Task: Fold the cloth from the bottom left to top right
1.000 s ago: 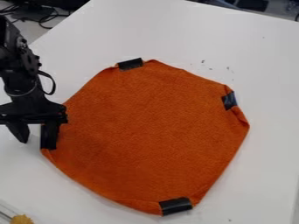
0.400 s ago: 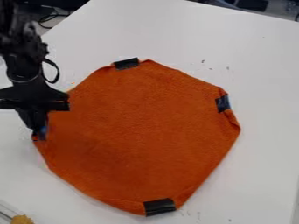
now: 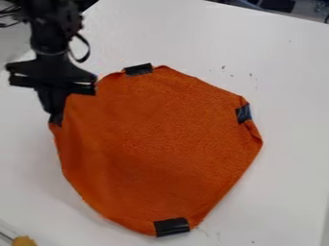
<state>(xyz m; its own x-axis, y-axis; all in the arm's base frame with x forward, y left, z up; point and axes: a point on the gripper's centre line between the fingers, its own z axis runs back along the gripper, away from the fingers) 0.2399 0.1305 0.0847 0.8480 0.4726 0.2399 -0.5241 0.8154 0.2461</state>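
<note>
Claw (image 3: 56, 120) closed narrow on the left corner of the orange cloth (image 3: 160, 144), we see that corner apparently raised while the rest lies spread out. We judge a slip the chief danger: the pinch is small and right at the hem, so a quick pull could free it. Dragging low instead of lifting could slide the whole cloth or bunch it, since we see only the dark patches (image 3: 171, 227) at its other corners and cannot tell whether they hold anything down. Around it we have the white surface (image 3: 289, 72) with small specks (image 3: 223, 67), a yellowish lump (image 3: 24, 241) at the near left, and cables (image 3: 9, 20) beyond the far left edge
</note>
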